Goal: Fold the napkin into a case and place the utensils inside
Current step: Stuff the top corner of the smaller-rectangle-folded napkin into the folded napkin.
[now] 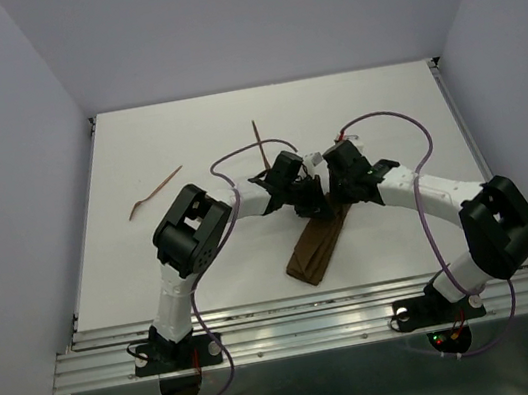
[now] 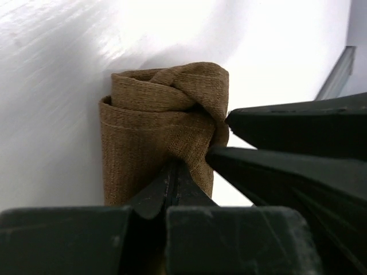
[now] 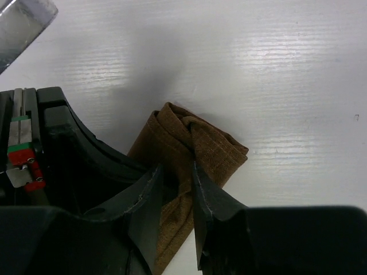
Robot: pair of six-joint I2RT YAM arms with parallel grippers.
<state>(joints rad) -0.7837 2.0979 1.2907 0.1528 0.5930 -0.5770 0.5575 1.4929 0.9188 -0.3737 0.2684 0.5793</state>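
Mid-table, just ahead of both arms, the dark brown napkin (image 1: pixel 313 250) lies as a narrow folded strip running slantwise toward the near edge. Both grippers meet at its far end. Left gripper (image 2: pixel 174 172) is clamped on the cloth, fingers closed together with a pinch of fabric between them. The folded end bunches up above in a rolled lip. Right gripper (image 3: pixel 175 183) straddles the same end, jaws parted only narrowly, a ridge of fabric standing in the gap; no firm grip visible. One reddish-brown utensil (image 1: pixel 155 192) lies well off to the left on the white table (image 1: pixel 379 97), and a second utensil (image 1: pixel 259 137) lies just beyond the left gripper; both are apart from the cloth. Judgement: folding is largely done and the work in hand is shaping or opening the mouth of the pouch; loading has not begun. Next move likely calls for one hand to hold the top layer lifted while the other goes for a stick. Thin sticks flat on the table will need a low, precise pinch. Risk: the bunched end slumps shut once let go.
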